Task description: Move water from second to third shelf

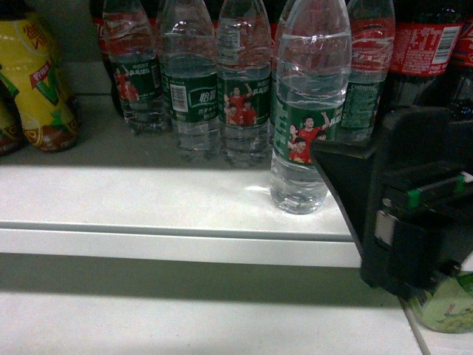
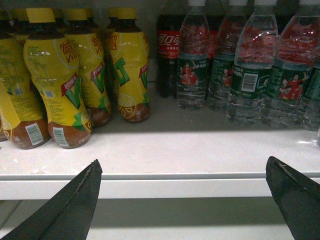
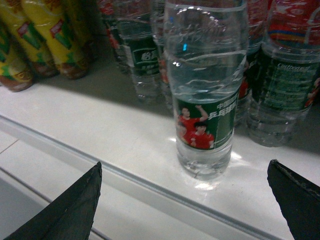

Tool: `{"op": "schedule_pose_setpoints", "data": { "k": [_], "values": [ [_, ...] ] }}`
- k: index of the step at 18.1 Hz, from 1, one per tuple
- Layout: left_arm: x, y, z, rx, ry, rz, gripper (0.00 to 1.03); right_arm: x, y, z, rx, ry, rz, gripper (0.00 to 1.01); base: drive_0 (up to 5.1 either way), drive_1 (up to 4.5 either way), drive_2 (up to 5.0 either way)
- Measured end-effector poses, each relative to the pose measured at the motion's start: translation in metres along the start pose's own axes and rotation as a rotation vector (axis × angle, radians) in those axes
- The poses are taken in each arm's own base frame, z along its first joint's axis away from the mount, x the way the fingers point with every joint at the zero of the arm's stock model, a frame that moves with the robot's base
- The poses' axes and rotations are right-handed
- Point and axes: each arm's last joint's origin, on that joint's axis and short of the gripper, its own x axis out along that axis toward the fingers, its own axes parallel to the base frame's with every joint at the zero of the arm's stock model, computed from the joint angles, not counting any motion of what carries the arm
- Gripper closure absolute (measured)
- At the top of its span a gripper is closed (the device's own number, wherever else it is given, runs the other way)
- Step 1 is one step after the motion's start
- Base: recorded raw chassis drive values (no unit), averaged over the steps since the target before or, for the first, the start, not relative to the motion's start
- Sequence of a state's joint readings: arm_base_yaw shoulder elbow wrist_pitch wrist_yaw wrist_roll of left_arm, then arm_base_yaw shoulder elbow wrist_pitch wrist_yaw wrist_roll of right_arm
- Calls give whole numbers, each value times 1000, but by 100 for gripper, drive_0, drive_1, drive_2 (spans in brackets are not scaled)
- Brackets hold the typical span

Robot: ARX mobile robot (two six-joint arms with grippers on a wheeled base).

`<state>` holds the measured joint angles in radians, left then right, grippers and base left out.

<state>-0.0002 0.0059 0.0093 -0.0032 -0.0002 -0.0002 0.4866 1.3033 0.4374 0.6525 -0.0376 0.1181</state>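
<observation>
Jaws of right gripper (image 3: 185, 200) spread wide, holding nothing. Water bottle (image 3: 205, 100) stands upright straight ahead of the gap, between the two fingertip lines but beyond them, not touching, on the white shelf (image 3: 125, 145) near its front edge. More green-labelled bottles (image 3: 285, 85) behind it. Left gripper (image 2: 182, 197) likewise gaping, empty; yellow drink bottles (image 2: 55, 80) beyond its left finger.

Bottles counted on the shelf

Five green-labelled water bottles (image 1: 307, 111) are seen from 11 to 1 o'clock. At least four yellow drink bottles (image 2: 47, 80) are counted at 9 o'clock, and at least two cola bottles (image 1: 423, 44) at 1 o'clock.
</observation>
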Motion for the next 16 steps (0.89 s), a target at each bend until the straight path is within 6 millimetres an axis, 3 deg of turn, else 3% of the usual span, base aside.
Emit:
{"op": "schedule_pose_setpoints", "data": {
  "k": [6,16],
  "values": [
    [0,0,0,0,0,0,5,39,-1,5,42,28,-93,3,0,0,0],
    [0,0,0,0,0,0,5,72,3,14,58,24,-109,3,0,0,0]
  ]
}}
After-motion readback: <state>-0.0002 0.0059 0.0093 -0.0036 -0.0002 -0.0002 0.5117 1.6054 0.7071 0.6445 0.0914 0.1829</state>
